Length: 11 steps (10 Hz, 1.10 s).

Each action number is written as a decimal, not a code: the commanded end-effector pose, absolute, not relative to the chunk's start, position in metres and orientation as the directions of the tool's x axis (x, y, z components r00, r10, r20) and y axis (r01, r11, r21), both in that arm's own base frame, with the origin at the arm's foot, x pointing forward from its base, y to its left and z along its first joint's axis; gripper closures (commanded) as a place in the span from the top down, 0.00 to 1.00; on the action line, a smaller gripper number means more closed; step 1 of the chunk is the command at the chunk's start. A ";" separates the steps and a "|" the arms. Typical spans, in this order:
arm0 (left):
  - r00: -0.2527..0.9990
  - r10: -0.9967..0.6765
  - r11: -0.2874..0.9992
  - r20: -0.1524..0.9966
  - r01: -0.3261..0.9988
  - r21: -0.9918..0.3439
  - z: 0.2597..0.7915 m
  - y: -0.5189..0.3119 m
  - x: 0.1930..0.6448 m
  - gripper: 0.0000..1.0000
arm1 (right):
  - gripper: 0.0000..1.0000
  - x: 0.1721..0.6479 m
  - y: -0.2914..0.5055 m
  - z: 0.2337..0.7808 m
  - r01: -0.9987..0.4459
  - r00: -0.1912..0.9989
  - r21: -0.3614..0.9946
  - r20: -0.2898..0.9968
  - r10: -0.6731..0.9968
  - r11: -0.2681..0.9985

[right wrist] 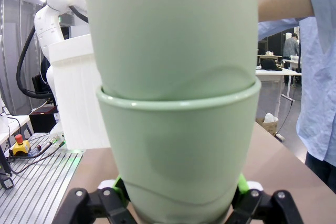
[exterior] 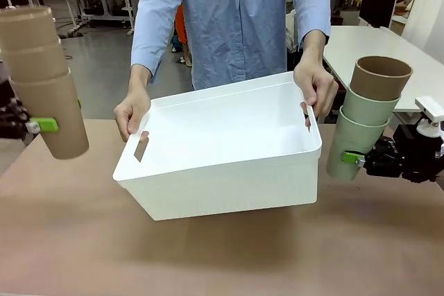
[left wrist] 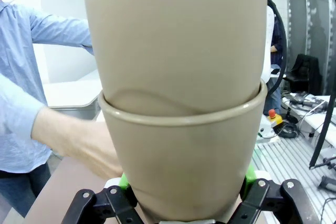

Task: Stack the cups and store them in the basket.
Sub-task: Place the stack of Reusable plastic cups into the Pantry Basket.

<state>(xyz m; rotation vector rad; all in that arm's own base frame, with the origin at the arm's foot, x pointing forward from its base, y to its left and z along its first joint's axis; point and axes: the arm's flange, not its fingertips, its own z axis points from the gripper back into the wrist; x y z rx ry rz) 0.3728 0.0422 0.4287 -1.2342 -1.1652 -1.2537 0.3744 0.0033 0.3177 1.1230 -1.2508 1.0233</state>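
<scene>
Front: the left jaws clamp a tan stack (exterior: pixel 41 81). The right jaws clamp a green stack (exterior: pixel 361 133) topped by a tan cup (exterior: pixel 380 77). Between the two, a person's hands (exterior: pixel 316 88) hold the basket (exterior: pixel 229 185) tilted over the bench (exterior: pixel 69 240).
Left wrist: the jaws pinch the tan stack's (left wrist: pixel 178 129) base.
Right wrist: the jaws pinch the green stack (right wrist: pixel 178 145), with the basket (right wrist: pixel 79 103) beyond.

No text, label, brand, number or sign can be read in any view; the tan cups (exterior: pixel 43 81), mint cups (exterior: pixel 368 112) and basket (exterior: pixel 222 171) show plain surfaces.

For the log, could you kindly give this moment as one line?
left gripper shut on tan stack; right gripper shut on mint-and-tan stack; basket in person's hands
</scene>
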 end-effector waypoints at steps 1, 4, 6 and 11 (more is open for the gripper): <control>0.043 -0.065 -0.059 0.997 0.997 -0.047 0.477 0.020 0.367 0.85 | 0.85 0.375 0.003 0.322 -0.983 0.053 0.056 0.998 -0.022 0.175; 0.081 -0.260 -0.051 0.962 0.994 -0.097 0.533 -0.038 0.366 0.85 | 0.85 0.375 0.003 0.322 -0.983 0.053 0.056 0.998 -0.022 0.175; 0.084 -0.400 -0.040 0.913 0.993 -0.108 0.556 -0.081 0.367 0.85 | 0.85 0.375 0.003 0.322 -0.983 0.053 0.056 0.998 -0.022 0.175; 0.062 -0.682 0.006 0.729 0.997 -0.079 0.543 -0.188 0.368 0.85 | 0.85 0.375 0.003 0.322 -0.983 0.053 0.056 0.998 -0.022 0.175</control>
